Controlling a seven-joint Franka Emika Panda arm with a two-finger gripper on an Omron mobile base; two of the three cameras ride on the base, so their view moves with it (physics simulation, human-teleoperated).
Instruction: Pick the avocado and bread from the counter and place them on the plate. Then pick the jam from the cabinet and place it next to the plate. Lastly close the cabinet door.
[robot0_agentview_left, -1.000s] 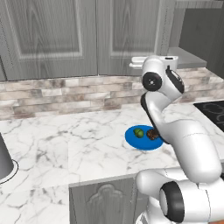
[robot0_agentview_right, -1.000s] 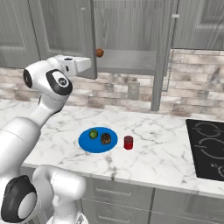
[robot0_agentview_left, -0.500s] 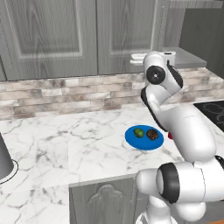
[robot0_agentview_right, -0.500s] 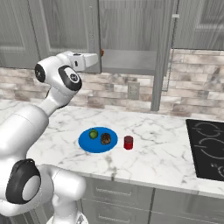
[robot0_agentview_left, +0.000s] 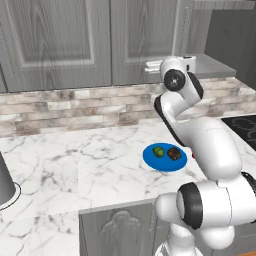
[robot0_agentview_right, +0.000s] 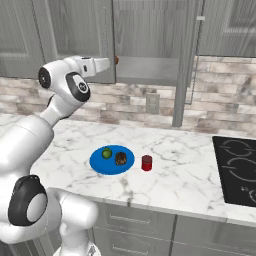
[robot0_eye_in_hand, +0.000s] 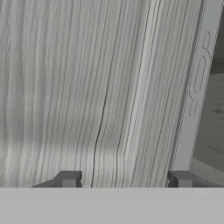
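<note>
A bright blue plate (robot0_agentview_right: 112, 160) carries a green avocado (robot0_agentview_right: 106, 153) and dark brown bread (robot0_agentview_right: 120, 159), beside a red jam (robot0_agentview_right: 146, 162), on the grey-veined white marble bench (robot0_agentview_right: 170, 175) under grey wood-grain cabinet (robot0_agentview_right: 150, 30).

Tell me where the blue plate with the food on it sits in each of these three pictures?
Left base view: the plate lies right of centre on the counter, beside the white arm.
Right base view: the plate is lower left of centre, left of the jam.
Hand view: not in it.
Shared landmark: the avocado on it.
</note>
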